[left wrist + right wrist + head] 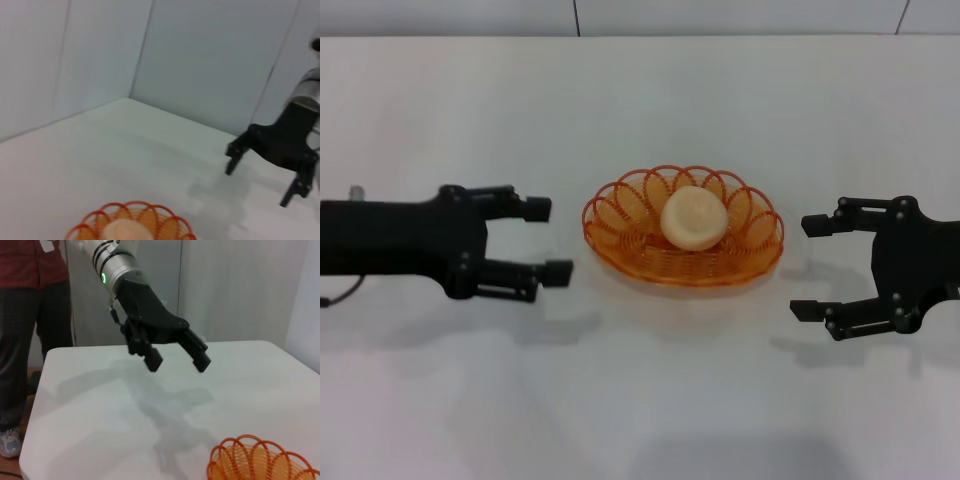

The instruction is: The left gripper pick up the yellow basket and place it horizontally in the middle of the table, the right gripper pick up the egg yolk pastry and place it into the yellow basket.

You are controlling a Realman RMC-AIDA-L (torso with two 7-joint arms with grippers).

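Observation:
The orange basket (683,228) lies flat in the middle of the white table (640,400), long side across. The egg yolk pastry (693,217) sits inside it. My left gripper (548,240) is open and empty, just left of the basket and apart from it. My right gripper (810,268) is open and empty, just right of the basket. The left wrist view shows the basket (131,224) with the pastry (125,231) and the right gripper (258,185) beyond. The right wrist view shows the basket rim (260,461) and the left gripper (178,361).
A person in a red top and dark trousers (30,300) stands beyond the table's far end in the right wrist view. Grey wall panels (210,60) stand behind the table.

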